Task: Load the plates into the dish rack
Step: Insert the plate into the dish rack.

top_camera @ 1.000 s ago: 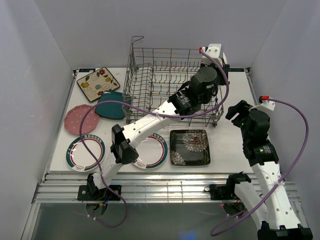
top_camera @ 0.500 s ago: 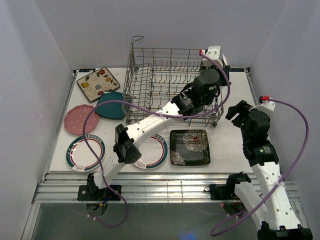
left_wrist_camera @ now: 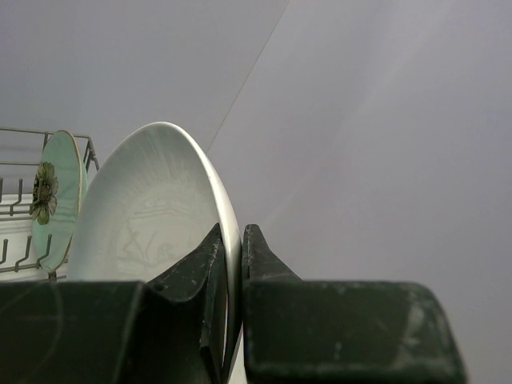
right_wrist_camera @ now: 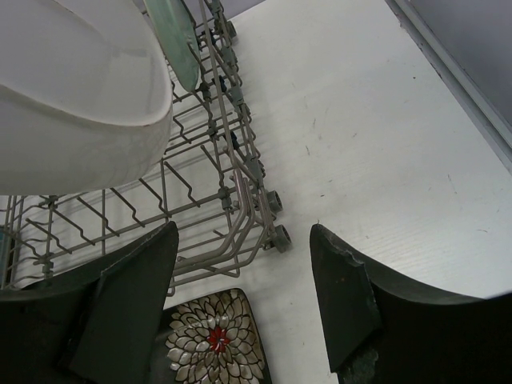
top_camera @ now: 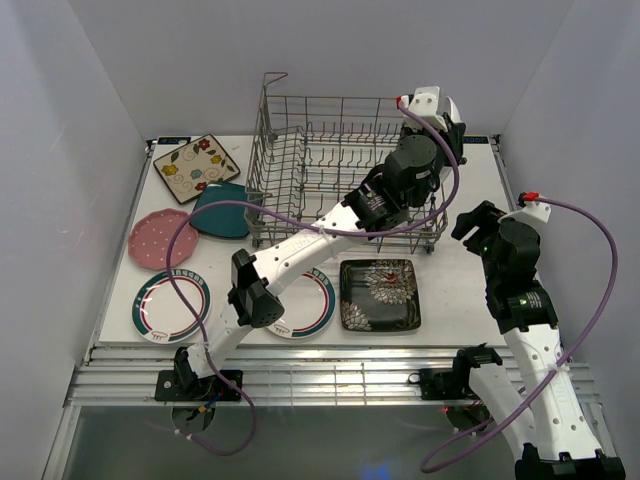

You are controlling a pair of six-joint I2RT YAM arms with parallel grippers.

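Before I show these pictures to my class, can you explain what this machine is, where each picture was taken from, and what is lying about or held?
These are two robot arms bolted at the near edge of a table, each ending in a two-finger pincer. The wide picture looks down from above and behind; the other two come from a camera on each wrist. The left arm reaches over the wire dish rack; the left pincer is shut on a white plate, near a mint plate standing in the rack. The right pincer hangs open beside the rack, empty. On the table lie a cream floral plate, teal plate, pink dotted plate, two green-rimmed plates and a black floral plate.
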